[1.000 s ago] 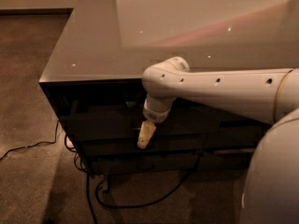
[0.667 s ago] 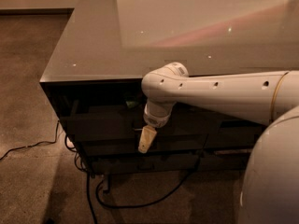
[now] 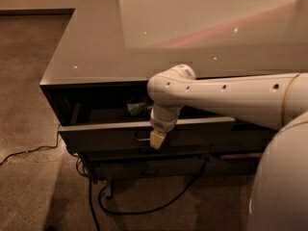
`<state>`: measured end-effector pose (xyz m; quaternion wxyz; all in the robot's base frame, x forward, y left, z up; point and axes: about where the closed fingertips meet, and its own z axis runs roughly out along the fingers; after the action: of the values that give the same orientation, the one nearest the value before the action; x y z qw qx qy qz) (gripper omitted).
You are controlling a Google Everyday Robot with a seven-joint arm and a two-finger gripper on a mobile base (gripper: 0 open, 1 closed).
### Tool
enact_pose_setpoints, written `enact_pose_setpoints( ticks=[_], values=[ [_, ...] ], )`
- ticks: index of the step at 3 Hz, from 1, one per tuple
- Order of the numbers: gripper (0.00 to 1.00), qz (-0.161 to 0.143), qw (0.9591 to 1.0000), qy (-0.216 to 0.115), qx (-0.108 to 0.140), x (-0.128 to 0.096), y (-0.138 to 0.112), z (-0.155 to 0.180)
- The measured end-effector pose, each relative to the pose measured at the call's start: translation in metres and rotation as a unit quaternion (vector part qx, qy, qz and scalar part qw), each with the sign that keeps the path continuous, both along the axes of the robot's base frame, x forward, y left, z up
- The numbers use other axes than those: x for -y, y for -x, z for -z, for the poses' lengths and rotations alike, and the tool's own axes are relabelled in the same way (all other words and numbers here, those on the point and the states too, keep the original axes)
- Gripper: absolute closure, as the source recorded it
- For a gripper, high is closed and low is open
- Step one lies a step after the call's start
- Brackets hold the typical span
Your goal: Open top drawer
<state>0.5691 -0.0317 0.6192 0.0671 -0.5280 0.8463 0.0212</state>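
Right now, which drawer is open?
The top drawer, sticking out, with the gripper at its pull; the lower front beneath sits pushed in.

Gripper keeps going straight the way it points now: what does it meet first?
The gripper points downward at the front of the top drawer, beside its pull. Straight on, it would probably meet the floor beneath, though depth is unclear.

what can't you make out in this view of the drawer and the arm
Camera view: the small green item inside the wide dark grey-brown top drawer is too blurred to identify.
Camera view: the drawer's small metal pull is mostly covered by the cream-tipped gripper at the drawer front's centre.
Camera view: the drawer's right part is hidden behind the white robot arm.
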Motion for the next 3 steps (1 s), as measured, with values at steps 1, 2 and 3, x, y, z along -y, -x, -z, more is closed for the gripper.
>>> enact_pose_setpoints(
  ticks=[1,2,3],
  values=[
    [0.65,0.000,1.0000,0.000,0.000,0.000,0.000,-0.005],
    [0.88,0.002,1.0000,0.003,0.000,0.004,0.002,-0.007],
    [1.00,0.010,0.9998,0.016,-0.011,0.013,0.013,-0.005]
  ],
)
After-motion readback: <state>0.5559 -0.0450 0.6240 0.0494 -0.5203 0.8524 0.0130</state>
